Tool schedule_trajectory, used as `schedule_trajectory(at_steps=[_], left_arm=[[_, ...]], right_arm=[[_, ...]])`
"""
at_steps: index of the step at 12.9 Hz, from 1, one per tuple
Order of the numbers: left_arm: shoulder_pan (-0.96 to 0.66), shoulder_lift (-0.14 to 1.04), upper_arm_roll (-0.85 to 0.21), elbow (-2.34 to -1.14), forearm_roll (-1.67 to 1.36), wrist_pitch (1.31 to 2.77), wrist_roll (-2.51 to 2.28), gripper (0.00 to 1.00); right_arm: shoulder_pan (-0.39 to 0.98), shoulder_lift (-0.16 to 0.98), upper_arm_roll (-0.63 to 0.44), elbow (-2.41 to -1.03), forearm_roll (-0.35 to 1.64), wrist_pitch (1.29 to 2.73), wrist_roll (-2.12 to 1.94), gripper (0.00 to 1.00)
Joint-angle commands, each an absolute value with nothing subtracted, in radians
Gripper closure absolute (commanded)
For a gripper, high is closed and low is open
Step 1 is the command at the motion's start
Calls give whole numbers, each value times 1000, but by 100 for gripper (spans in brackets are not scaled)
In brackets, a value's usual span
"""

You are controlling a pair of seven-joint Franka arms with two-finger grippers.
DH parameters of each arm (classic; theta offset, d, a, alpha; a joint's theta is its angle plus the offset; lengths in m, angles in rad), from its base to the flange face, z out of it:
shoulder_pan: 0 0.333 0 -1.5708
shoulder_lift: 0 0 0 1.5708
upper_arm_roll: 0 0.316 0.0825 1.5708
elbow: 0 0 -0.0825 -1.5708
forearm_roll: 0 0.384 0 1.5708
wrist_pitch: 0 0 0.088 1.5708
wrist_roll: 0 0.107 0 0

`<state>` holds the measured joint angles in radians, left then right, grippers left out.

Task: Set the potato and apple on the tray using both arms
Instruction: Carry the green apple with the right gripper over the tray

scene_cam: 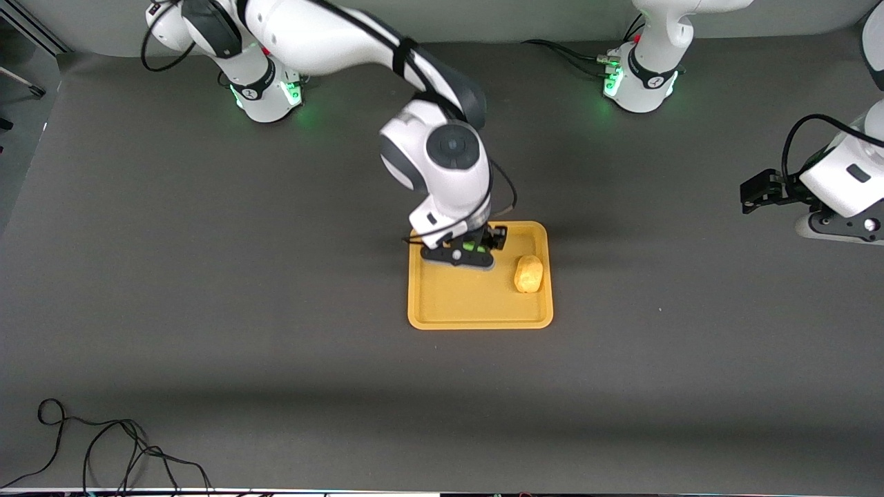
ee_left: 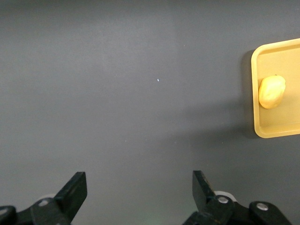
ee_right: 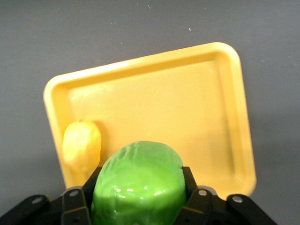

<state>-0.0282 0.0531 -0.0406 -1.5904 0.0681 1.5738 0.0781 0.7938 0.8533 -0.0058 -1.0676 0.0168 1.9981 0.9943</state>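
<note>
Two arms at a dark grey surface (scene_cam: 207,290). Right gripper (scene_cam: 476,248) well above the tray (scene_cam: 476,304), above the part of it toward the robots' edge, jaws clenched on the apple (ee_right: 138,185); only a sliver of green visible between them from the front, the fruit filling the foreground in the right wrist view. Potato (scene_cam: 528,273) lying on the tray beside the rim toward the left arm's end, apart from the apple and the right gripper. Tray flat near the middle of the surface. Left arm waiting, pulled back toward its own end of the surface, left gripper (ee_left: 139,194) over bare surface well apart from the tray, jaws released and spread wide, nothing between them.
</note>
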Motion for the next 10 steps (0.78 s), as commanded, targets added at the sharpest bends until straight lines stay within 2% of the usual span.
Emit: schedule_trajectory(at_steps=[1, 4, 7, 10], left_arm=[[3, -35, -41, -1628, 71, 1560, 177, 0], [50, -74, -37, -1624, -6, 1548, 235, 0], [51, -92, -38, -1712, -6, 1584, 233, 0], [52, -80, -38, -1701, 1, 1606, 229, 0]], right_arm=[[808, 968, -11, -1012, -23, 2083, 1012, 70], [819, 1046, -14, -1012, -52, 2189, 1014, 67], [821, 1054, -15, -1048, -58, 2227, 1022, 67], [821, 1052, -18, -1066, -90, 2232, 1022, 67]])
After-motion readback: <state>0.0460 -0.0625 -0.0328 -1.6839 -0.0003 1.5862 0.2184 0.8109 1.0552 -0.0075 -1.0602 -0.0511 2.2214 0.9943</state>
